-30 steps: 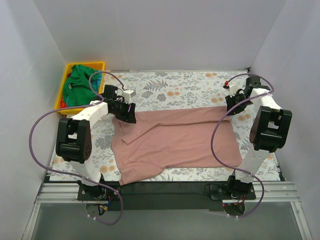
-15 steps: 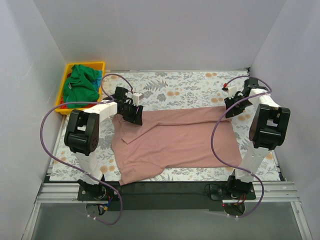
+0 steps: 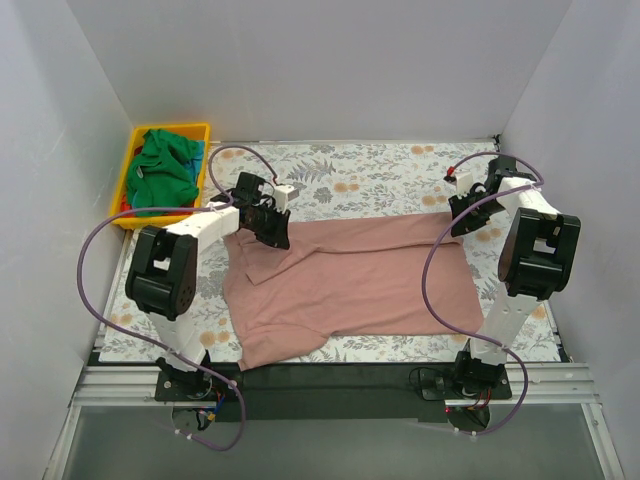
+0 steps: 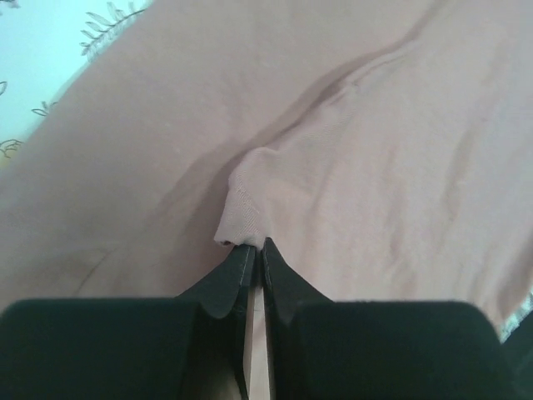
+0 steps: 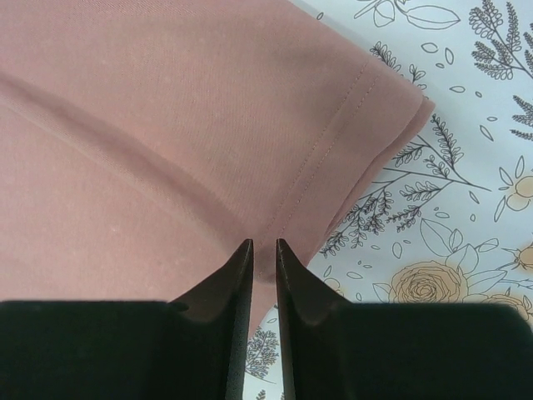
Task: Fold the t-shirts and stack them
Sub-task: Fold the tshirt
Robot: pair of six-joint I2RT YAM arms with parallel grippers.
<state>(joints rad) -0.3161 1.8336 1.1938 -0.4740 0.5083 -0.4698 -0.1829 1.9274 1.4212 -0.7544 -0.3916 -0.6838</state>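
Note:
A large dusty-pink t-shirt (image 3: 350, 280) lies spread on the floral table cover. Its left side is folded over and rumpled. My left gripper (image 3: 272, 225) is at the shirt's far left part. In the left wrist view it (image 4: 256, 243) is shut on a small pinched ridge of the pink fabric (image 4: 241, 208). My right gripper (image 3: 462, 208) is at the shirt's far right corner. In the right wrist view its jaws (image 5: 264, 243) stand a narrow gap apart over the stitched hem (image 5: 333, 142), which lies flat. A green t-shirt (image 3: 160, 170) sits in the bin.
A yellow plastic bin (image 3: 205, 130) stands at the far left corner, with a bit of red fabric (image 3: 124, 208) at its near end. The floral table cover (image 3: 350, 180) shows beyond the shirt and on its right (image 5: 466, 208). White walls enclose three sides.
My left gripper has moved right along the shirt's far edge and closed on the fabric. My right gripper has moved slightly lower.

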